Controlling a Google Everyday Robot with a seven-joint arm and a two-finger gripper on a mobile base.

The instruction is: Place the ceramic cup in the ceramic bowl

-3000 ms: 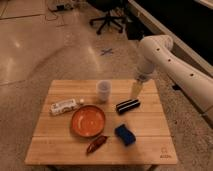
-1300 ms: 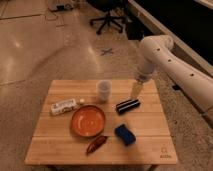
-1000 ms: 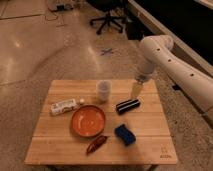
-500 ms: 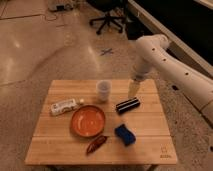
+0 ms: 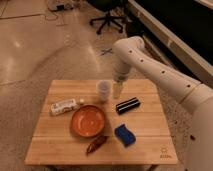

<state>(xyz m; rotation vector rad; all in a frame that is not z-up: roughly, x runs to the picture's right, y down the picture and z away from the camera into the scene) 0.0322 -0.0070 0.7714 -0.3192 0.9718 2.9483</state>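
A pale ceramic cup (image 5: 103, 90) stands upright on the wooden table (image 5: 150, 130), just behind an orange ceramic bowl (image 5: 88, 120). My gripper (image 5: 118, 90) hangs from the white arm (image 5: 150, 62) just right of the cup, well above the table. The cup is not lifted.
A white bottle (image 5: 63, 106) lies left of the bowl. A black rectangular object (image 5: 128, 105) lies right of the cup. A blue sponge (image 5: 124, 134) and a brown packet (image 5: 96, 144) lie near the front. An office chair (image 5: 107, 20) stands on the floor behind.
The arm has swung left, bringing the gripper from above the black object over to the right side of the cup. The objects on the table have not moved.
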